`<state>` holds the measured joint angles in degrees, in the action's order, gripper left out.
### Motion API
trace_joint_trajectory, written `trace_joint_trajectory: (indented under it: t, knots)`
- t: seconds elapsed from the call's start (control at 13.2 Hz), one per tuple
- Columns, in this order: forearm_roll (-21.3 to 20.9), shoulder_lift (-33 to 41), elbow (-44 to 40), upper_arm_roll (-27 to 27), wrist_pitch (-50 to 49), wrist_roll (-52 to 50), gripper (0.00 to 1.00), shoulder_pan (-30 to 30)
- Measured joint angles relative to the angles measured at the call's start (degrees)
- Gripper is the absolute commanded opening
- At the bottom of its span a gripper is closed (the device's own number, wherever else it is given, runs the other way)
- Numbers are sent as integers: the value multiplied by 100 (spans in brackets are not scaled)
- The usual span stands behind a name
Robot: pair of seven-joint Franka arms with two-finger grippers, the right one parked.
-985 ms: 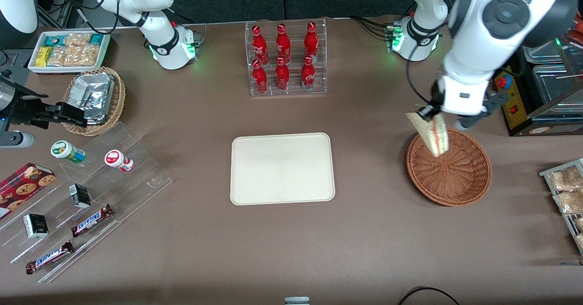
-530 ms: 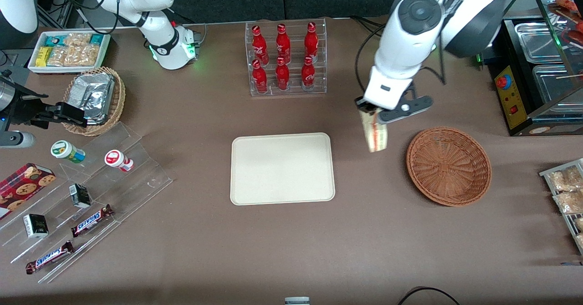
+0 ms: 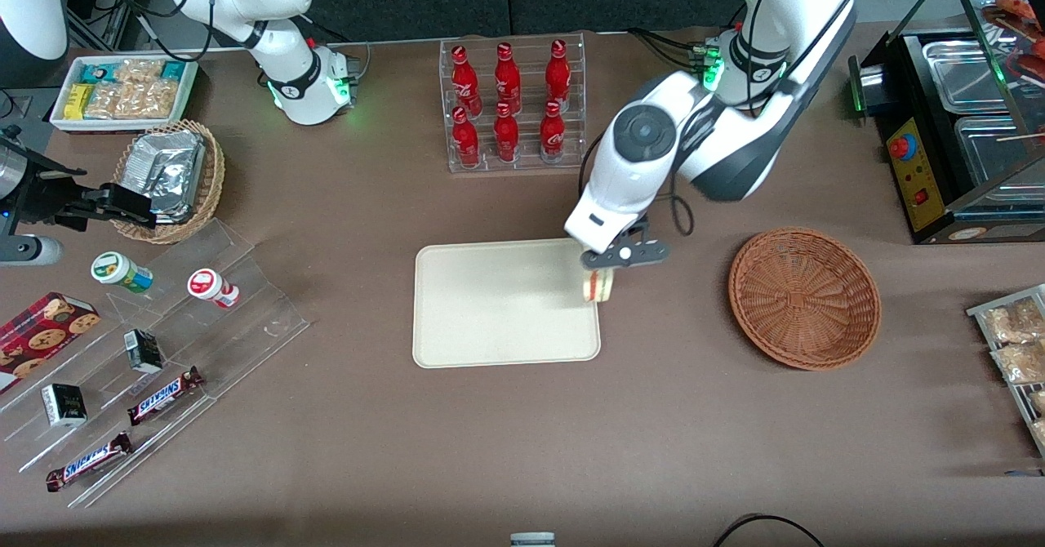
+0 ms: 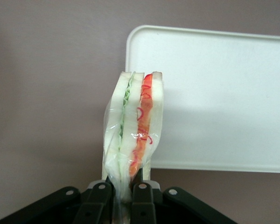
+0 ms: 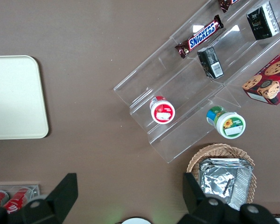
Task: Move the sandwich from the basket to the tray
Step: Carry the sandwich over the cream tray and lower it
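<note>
My left gripper [image 3: 602, 268] is shut on the sandwich [image 3: 597, 287], a clear-wrapped white wedge with a red and green filling stripe. It hangs from the jaws over the cream tray [image 3: 490, 302], at the tray's edge nearest the basket. In the left wrist view the sandwich [image 4: 133, 126] stands between the black fingers [image 4: 95, 205] of the gripper [image 4: 122, 191], with the tray [image 4: 224, 93] to its right. The reddish-brown wicker basket [image 3: 804, 296] sits on the table toward the working arm's end, with nothing in it.
A clear rack of red bottles [image 3: 510, 102] stands farther from the front camera than the tray. Toward the parked arm's end are a tan basket with foil packets [image 3: 171, 175], a clear stepped display [image 3: 163, 367] with snack items and a white snack tray [image 3: 122, 90]. Packets on a rack [image 3: 1016, 343] lie beside the basket.
The gripper has carried the sandwich from above the basket sideways to the tray's edge and lowered it. The basket is left with nothing in it.
</note>
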<state>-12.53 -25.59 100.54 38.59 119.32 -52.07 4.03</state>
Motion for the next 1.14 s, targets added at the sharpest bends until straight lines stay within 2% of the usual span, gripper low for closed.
trace_joint_trajectory:
  t: [0.3,0.68,1.06,1.14]
  knots:
    - [-602,-787,-111,-3,600,-349,0,184]
    - [-1565,-1378,-308,-7,643,-1442,0,557]
    - [-1725,-1595,-353,-8,1127,-1819,0,592]
    - [-1779,-1610,-355,-8,1134,-1857,18,593]
